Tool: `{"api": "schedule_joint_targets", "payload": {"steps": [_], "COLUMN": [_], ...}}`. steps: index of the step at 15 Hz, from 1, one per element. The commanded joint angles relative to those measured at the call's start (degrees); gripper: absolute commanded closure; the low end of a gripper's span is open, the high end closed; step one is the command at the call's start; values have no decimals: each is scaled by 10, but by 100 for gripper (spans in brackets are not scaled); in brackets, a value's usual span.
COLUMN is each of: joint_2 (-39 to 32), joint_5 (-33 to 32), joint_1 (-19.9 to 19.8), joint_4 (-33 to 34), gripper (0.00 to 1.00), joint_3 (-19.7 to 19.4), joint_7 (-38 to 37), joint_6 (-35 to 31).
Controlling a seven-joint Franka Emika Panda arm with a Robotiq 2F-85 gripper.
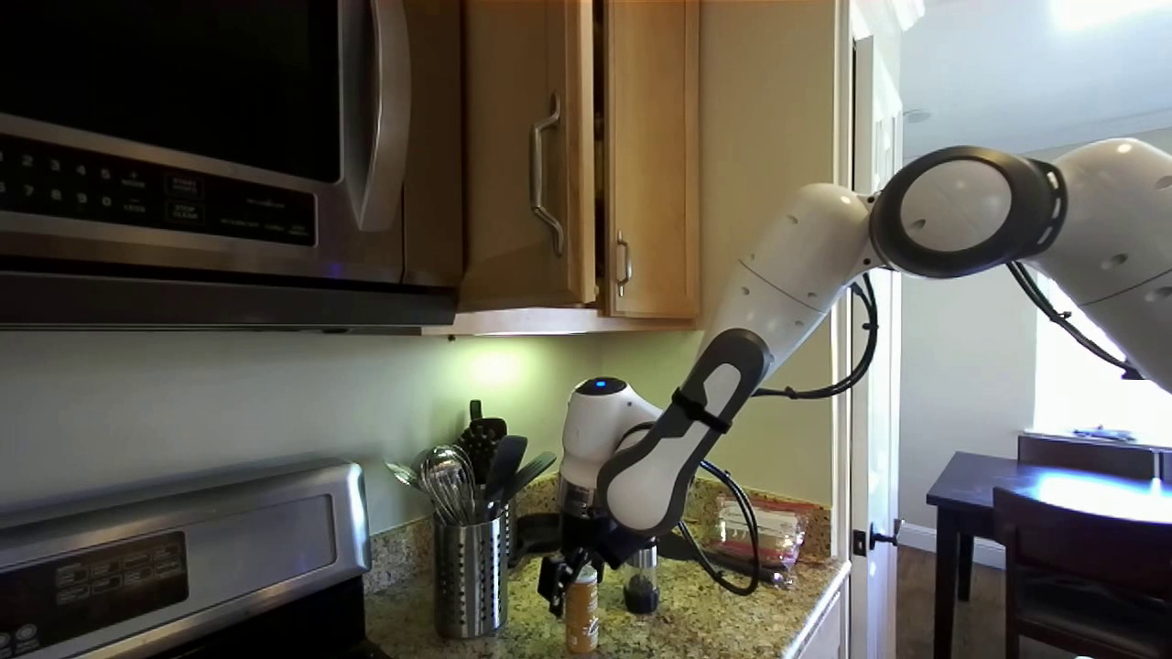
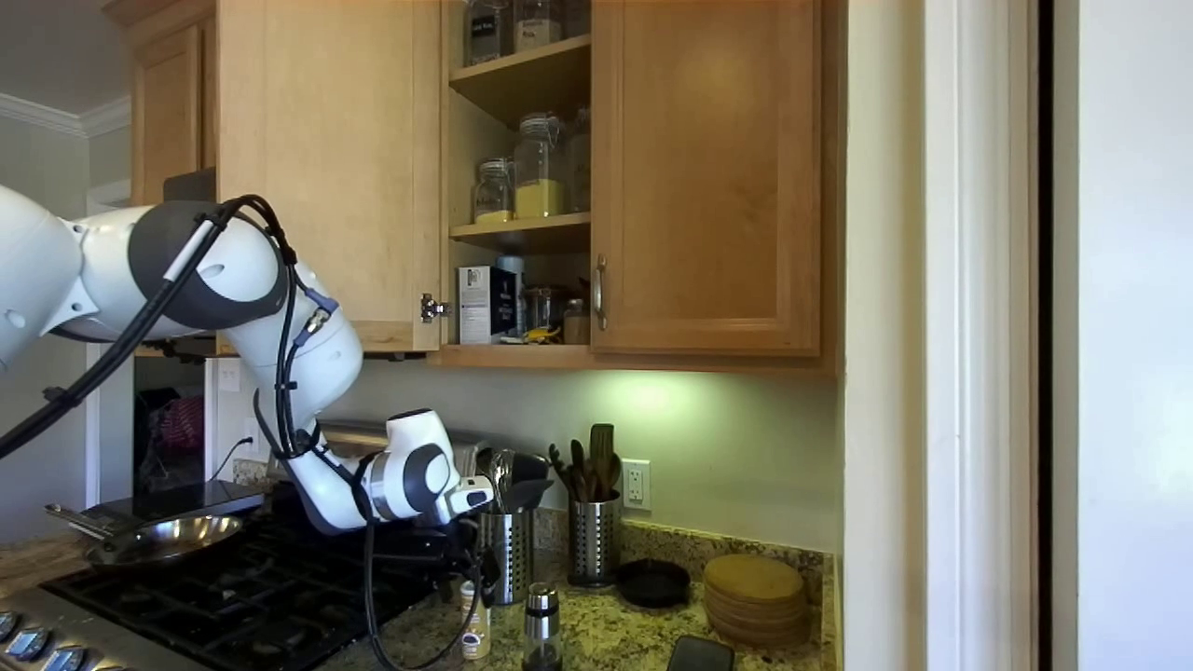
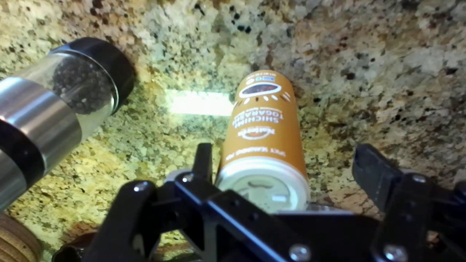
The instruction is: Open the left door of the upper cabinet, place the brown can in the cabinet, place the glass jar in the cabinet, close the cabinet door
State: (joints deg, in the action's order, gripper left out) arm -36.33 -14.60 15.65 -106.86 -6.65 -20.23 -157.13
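The brown can (image 3: 265, 120), orange-brown with a pale lid, stands upright on the counter. My gripper (image 3: 287, 160) is open around its upper part in the wrist view. The left finger (image 3: 203, 160) is close beside the can, while a wide gap separates it from the right finger (image 3: 375, 174). The glass jar (image 3: 83, 85), clear with dark grains and steel and black parts, stands nearby, also visible in both exterior views (image 1: 641, 586) (image 2: 542, 629). In an exterior view the left door (image 2: 326, 168) of the upper cabinet (image 2: 517, 358) is swung open, baring the shelves; its silver handle (image 1: 540, 174) shows too.
Perforated utensil holders (image 1: 470, 577) (image 2: 595, 536) stand behind the can, close to the gripper. Jars and a box (image 2: 486, 305) occupy the cabinet shelves. The right door (image 2: 706, 177) is shut. A microwave (image 1: 174, 137), a stove (image 2: 252, 587) and stacked wooden discs (image 2: 755, 601) are nearby.
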Motion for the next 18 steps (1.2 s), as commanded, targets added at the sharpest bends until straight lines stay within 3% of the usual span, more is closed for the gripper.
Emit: {"api": "schedule_joint_targets", "payload": {"steps": [1,7,10,18], "joint_2": [-2,5,17,120], "joint_5": [-3,-8,-4,46], "joint_1": [11,13,10,-28], "joint_4": [0,-22,-34,-109], "gripper": [32,71,71,71], "joint_3": [-17,-36,-33,21], "joint_7": [-2,-9,-3,50], "joint_6": [-13,-16,-18,4]}}
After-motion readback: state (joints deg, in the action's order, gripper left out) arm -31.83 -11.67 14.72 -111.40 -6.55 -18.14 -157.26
